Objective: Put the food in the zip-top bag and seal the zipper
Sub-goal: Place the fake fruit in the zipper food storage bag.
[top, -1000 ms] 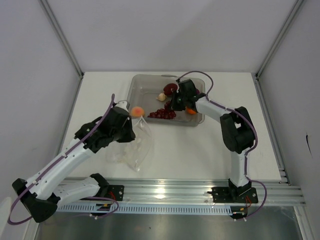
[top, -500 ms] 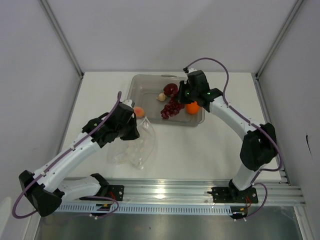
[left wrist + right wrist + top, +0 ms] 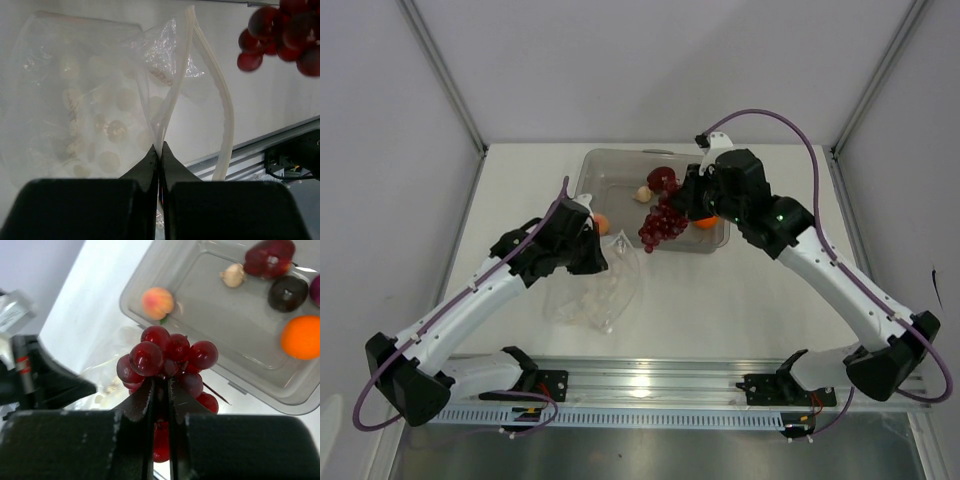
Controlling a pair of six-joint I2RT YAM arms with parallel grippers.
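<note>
The clear zip-top bag [image 3: 592, 298] [image 3: 95, 115] lies on the table with its mouth held apart. My left gripper [image 3: 604, 256] [image 3: 160, 146] is shut on one lip of that mouth. The other lip's zipper [image 3: 223, 102] hangs loose as a pale strip. A dark red grape bunch [image 3: 660, 227] [image 3: 167, 357] [image 3: 282, 27] hangs in the air at the tray's near edge, just right of the bag, with my right gripper [image 3: 674, 208] [image 3: 160, 385] shut on it. In the tray are a peach [image 3: 157, 302], a beige bulb [image 3: 233, 275], a dark red fruit [image 3: 270, 257], a blackish fruit [image 3: 287, 292] and an orange [image 3: 301, 336].
The rigid grey tray [image 3: 605, 165] stands at the back middle of the white table. A metal rail [image 3: 650, 385] runs along the near edge by the arm bases. Grey walls close in the left, right and back.
My right gripper has lifted the grape bunch out of the tray and carried it toward the bag. The left gripper has shifted right with the bag's lip, pulling the bag along.
</note>
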